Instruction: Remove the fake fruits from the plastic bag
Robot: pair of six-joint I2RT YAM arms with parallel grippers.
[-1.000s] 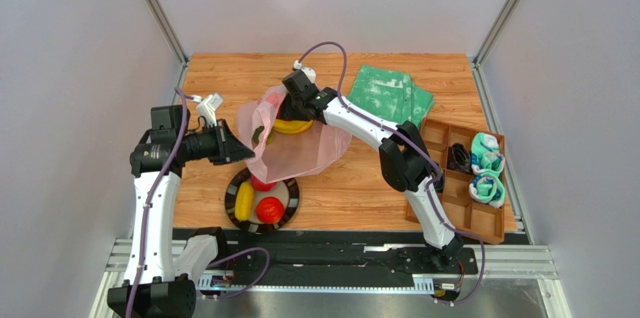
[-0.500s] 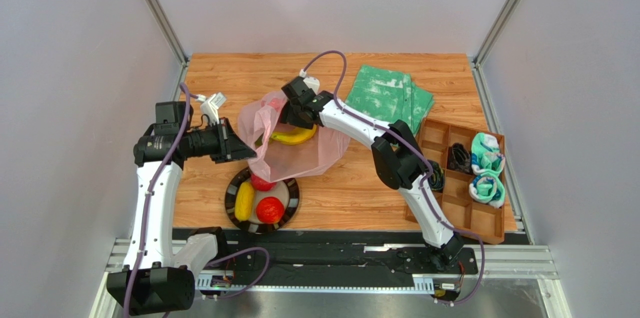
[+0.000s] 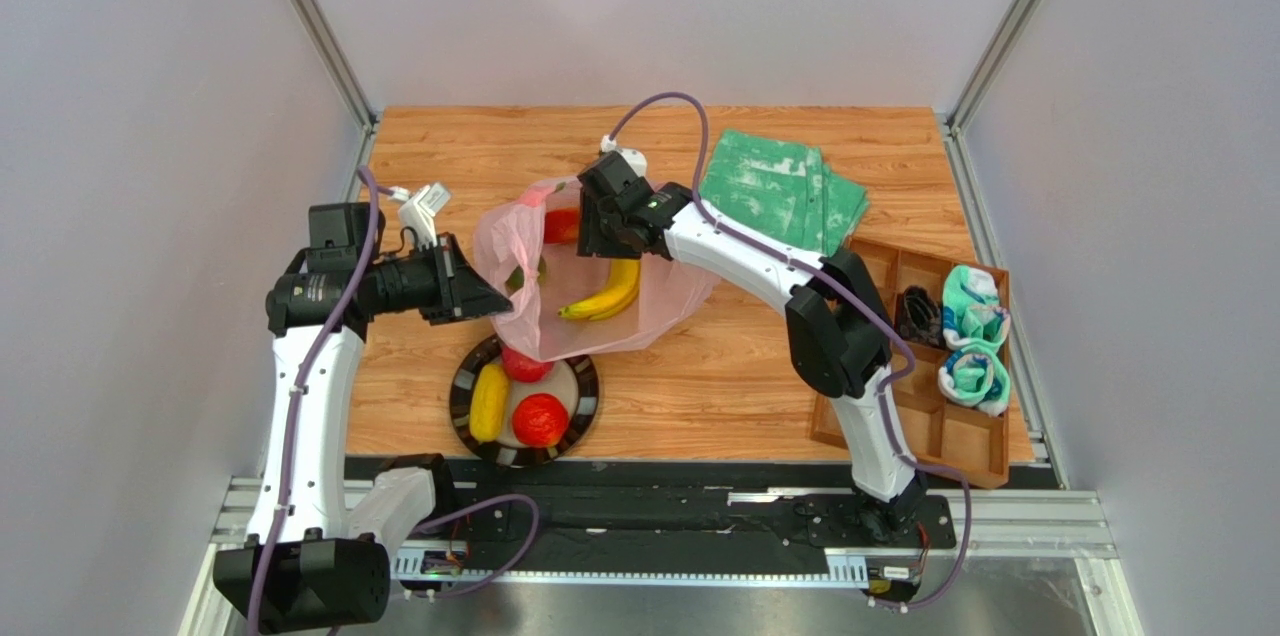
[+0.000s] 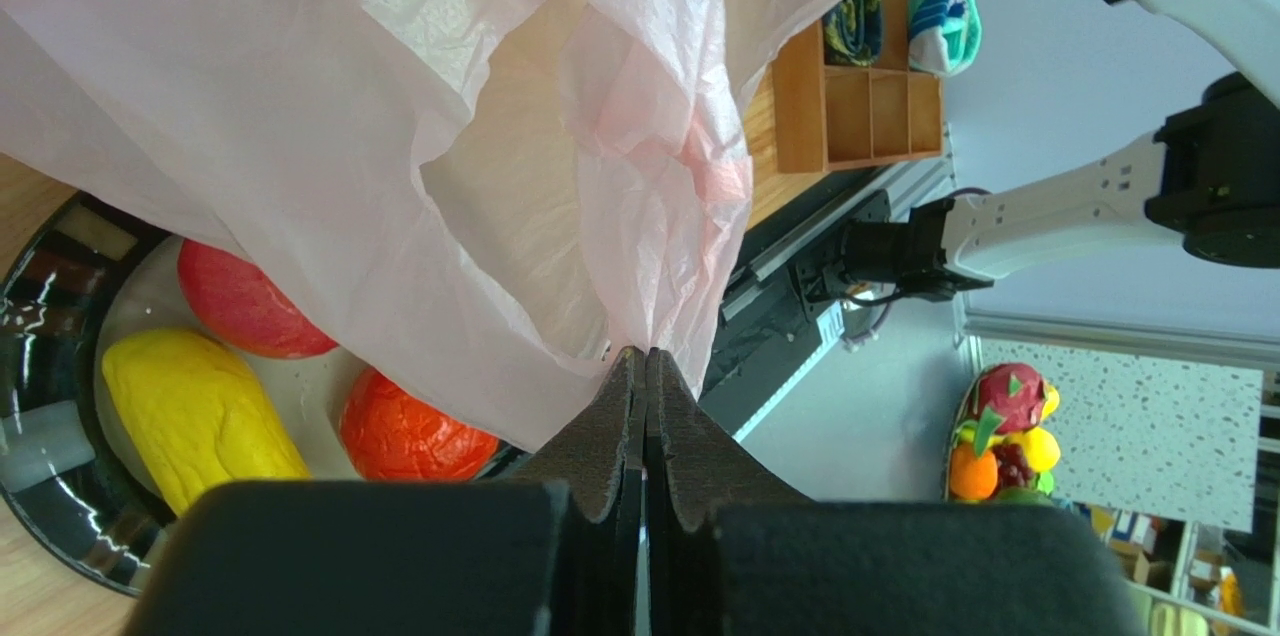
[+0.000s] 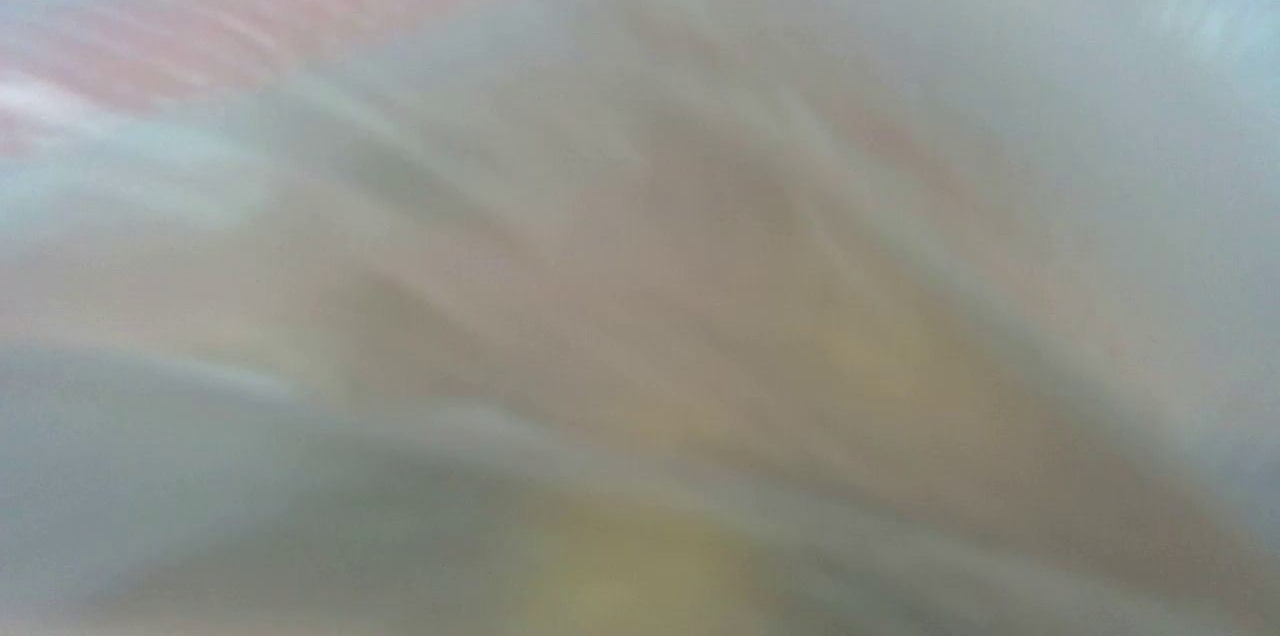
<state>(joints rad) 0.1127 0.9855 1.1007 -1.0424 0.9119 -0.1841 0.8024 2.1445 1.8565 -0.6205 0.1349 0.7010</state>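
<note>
The pink plastic bag hangs in mid-table, its mouth held up. My left gripper is shut on the bag's edge; the left wrist view shows the closed jaws pinching the thin plastic. My right gripper is at the bag's mouth with yellow bananas hanging from it; its fingers are hidden and the right wrist view is a plastic blur. A red fruit and a dark green fruit are in the bag. A yellow lemon, a red-orange fruit and a red apple lie on the black plate.
A folded green-and-white cloth lies at the back right. A wooden compartment tray with socks and cables stands at the right edge. The plate sits just under the bag, near the front edge. Frame posts stand at the back corners.
My right gripper has moved right and slightly nearer at the bag's mouth, and the bananas have swung from lying flat to hanging downward. The left gripper has kept hold of the bag.
</note>
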